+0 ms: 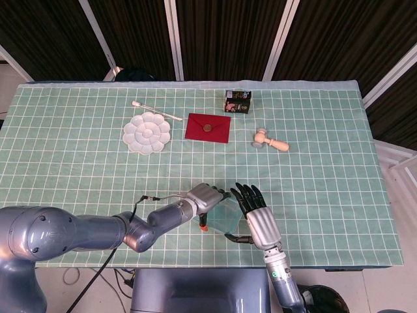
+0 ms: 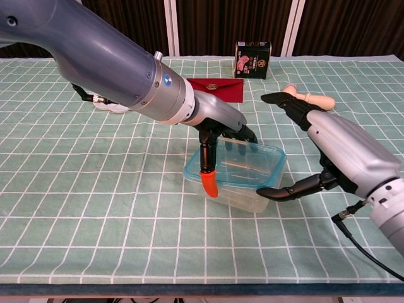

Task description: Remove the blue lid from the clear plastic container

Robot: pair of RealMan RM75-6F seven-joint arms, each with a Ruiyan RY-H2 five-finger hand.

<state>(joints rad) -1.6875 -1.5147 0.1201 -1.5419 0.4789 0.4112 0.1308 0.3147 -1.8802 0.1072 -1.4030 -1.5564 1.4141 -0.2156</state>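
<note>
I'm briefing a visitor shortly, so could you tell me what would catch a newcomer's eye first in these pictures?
Most striking are the two robot hands meeting at the clear container with its blue lid, at the table's near edge. The left hand rests on the lid, an orange-tipped finger down its front; the right hand flanks it, fingers spread. Further back lies a red envelope.

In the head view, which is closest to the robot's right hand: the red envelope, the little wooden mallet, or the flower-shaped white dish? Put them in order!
From the right hand, nearest first:
1. Wooden mallet, up ahead and slightly to the right.
2. Red envelope, farther back, toward the left.
3. Flower-shaped white dish, far off on the left side.
</note>
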